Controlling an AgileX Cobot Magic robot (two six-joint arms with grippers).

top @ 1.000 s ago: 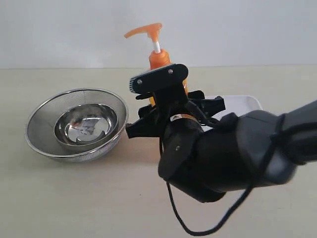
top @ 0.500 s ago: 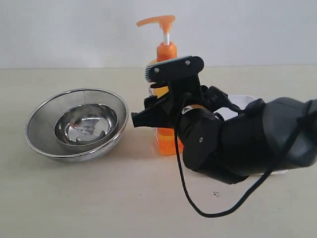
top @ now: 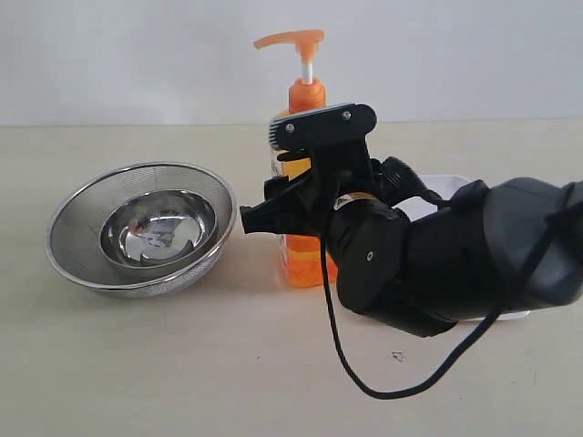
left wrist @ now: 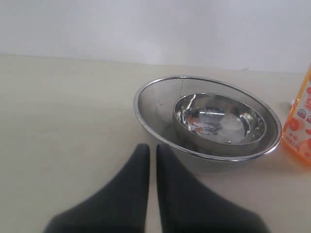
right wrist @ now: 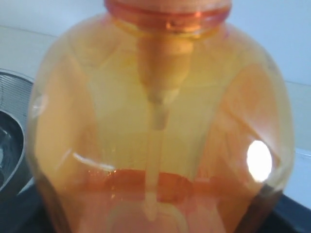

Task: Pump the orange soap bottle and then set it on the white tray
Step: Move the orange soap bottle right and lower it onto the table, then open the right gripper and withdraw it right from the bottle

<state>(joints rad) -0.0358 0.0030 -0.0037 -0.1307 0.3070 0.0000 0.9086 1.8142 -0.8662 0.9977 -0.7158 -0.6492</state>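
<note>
The orange soap bottle (top: 303, 258) stands upright, its orange pump head (top: 291, 41) raised on the white stem. Its base is down at the tabletop, just left of the white tray (top: 448, 186), which my right arm mostly hides. My right gripper (top: 305, 205) is opening around the bottle's body at mid-height. In the right wrist view the translucent bottle (right wrist: 160, 121) fills the picture, with dark fingers (right wrist: 22, 213) at its sides. The bottle's edge (left wrist: 301, 126) also shows in the left wrist view. My left gripper (left wrist: 152, 151) hovers shut and empty over bare table.
A round steel mesh strainer bowl (top: 141, 228) holding a smaller steel bowl sits left of the bottle; it also lies just ahead of the left fingers (left wrist: 209, 116). A black cable (top: 364, 387) droops from the right arm onto the table.
Over the last second the right gripper carried the bottle a little to the right and brought it upright. It has barely moved in the last half second.
</note>
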